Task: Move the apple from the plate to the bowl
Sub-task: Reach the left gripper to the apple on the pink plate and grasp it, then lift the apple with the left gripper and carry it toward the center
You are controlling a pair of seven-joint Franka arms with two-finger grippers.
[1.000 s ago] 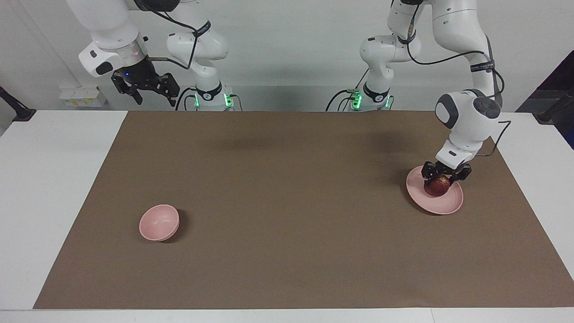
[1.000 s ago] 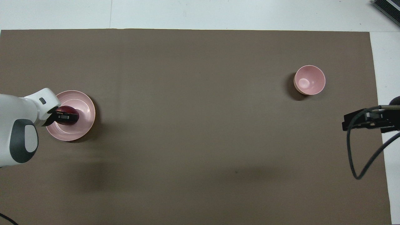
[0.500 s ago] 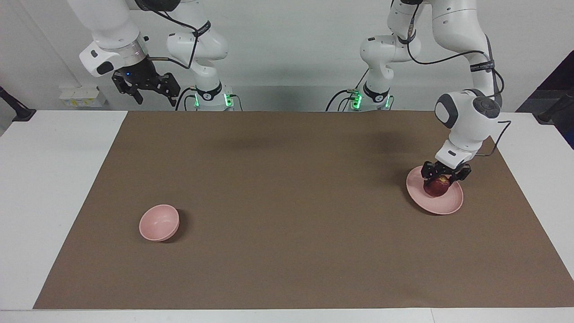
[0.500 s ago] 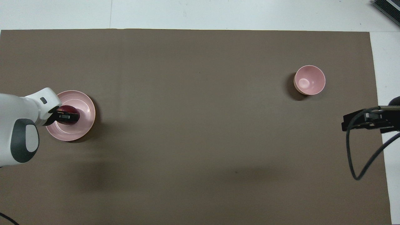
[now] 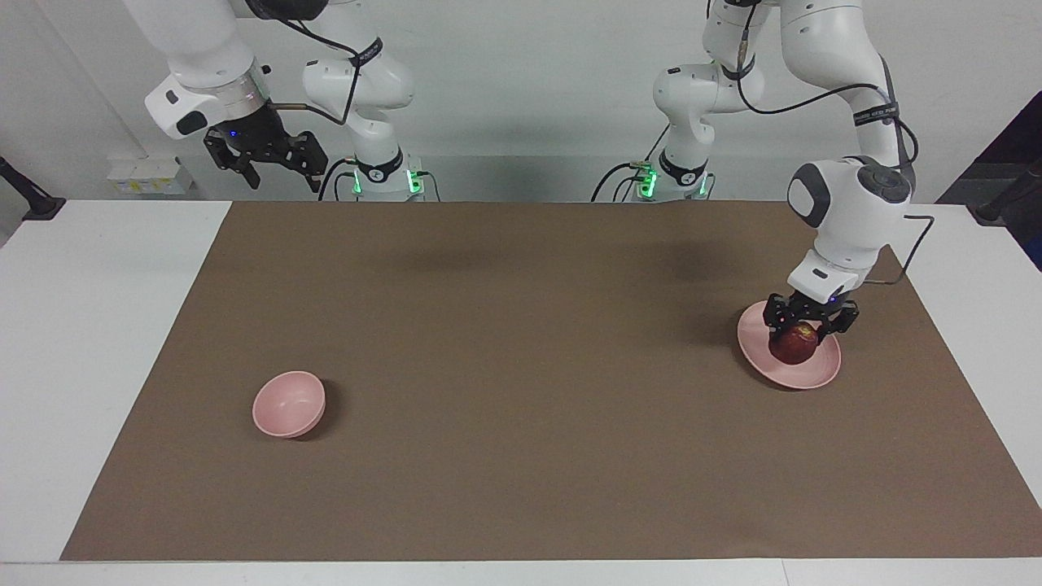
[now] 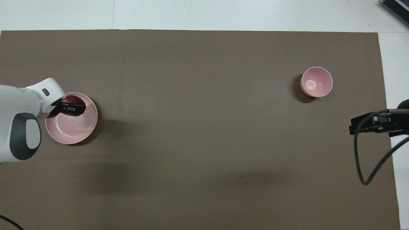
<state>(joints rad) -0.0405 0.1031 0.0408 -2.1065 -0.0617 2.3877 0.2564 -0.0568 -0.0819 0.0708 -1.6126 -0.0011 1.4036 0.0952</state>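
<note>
While left pincer [image 5: 808, 325] grips apple [image 5: 794, 344] just over plate [image 5: 824, 372] at frame right, bowl [image 5: 288, 404] lower left on desk, right pincer [image 5: 277, 167] open, waiting upper left.

No legible text, label, brand, number or sign appears in either view. The dark bands around the arm links carry small light markings, but these cannot be read. The plate, the bowl, the apple, the brown mat and the tabletop bear no lettering.
</note>
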